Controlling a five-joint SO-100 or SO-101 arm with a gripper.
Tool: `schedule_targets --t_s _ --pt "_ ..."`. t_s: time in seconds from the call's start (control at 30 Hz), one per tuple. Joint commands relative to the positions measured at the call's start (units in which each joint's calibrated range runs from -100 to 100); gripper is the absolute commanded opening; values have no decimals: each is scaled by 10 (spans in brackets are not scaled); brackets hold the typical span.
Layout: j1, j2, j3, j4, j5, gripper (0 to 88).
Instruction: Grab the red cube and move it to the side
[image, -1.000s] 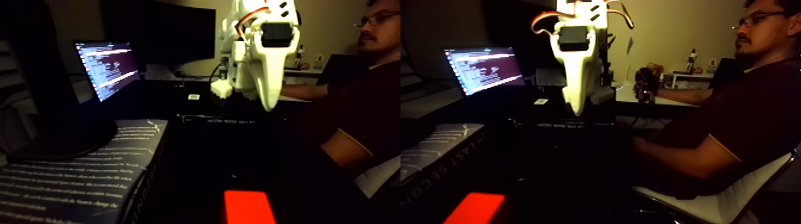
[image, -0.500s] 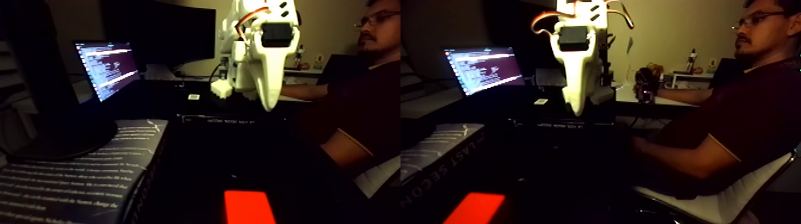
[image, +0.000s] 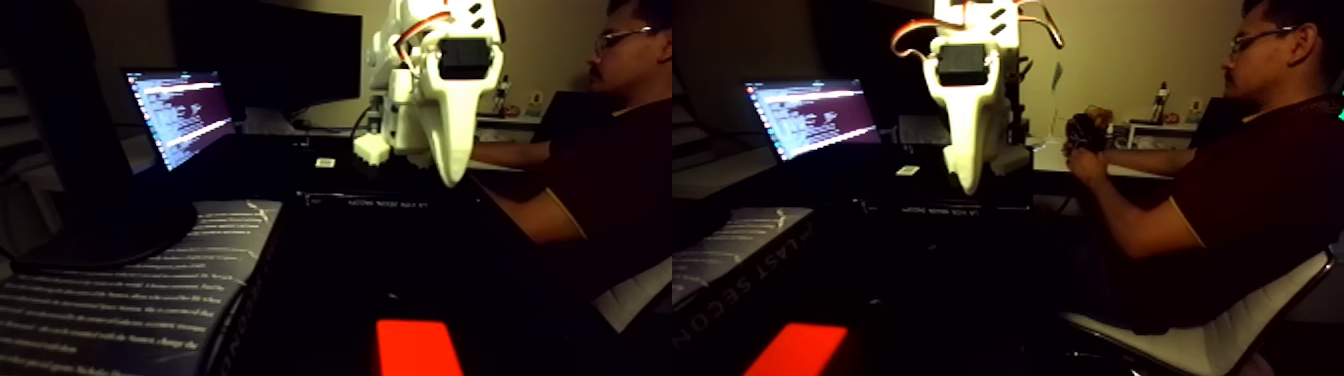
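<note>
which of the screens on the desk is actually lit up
The laptop screen, left of the white gripper in the fixed view, glows with lines of text. The larger monitor behind it is dark.

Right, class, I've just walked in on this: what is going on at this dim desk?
A white two-finger gripper hangs above a dark table, apart from the small bright red cube lying at the near edge, so nothing is grasped yet. Whether the gripper is open or shut cannot be told. A seated person's hand holds a dark device at the far desk. A lit laptop screen glows behind, and a printed book lies at the left.
</note>
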Motion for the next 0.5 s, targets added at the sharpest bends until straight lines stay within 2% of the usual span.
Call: schedule_targets --t_s 0.0,0.47 --pt "2 1 -3 -8 3 6" --pt "-1 1 -3 -8 3 6"
